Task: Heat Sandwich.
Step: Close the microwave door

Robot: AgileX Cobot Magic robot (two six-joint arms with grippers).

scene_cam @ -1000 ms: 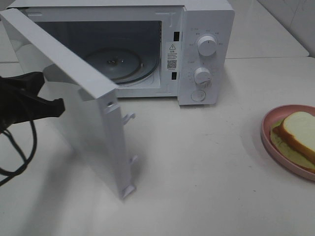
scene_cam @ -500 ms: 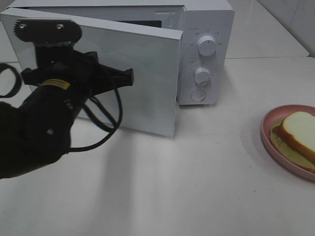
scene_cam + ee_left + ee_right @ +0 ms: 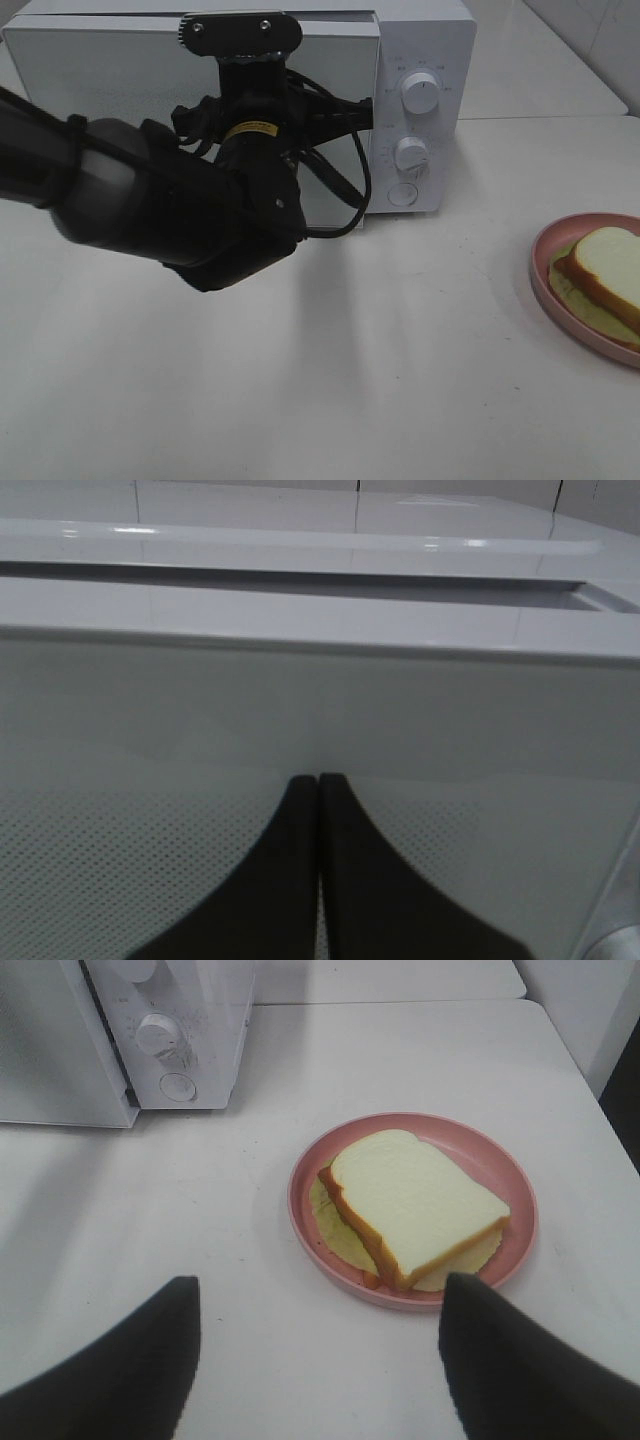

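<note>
Left arm (image 3: 170,205) is bulky matte black, looped black cables, a yellow label, and what looks like two screws on its black top bracket (image 3: 240,35). Fingers (image 3: 290,880) black, tapered.

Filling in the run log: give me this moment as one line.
left gripper: shut, against microwave door | right gripper: open, empty | sandwich: on plate, outside microwave

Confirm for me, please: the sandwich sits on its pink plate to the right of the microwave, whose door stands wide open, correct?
Not quite. The microwave door is nearly shut, as the exterior high view shows. The rest holds: the sandwich sits on its pink plate, right of the microwave.
</note>
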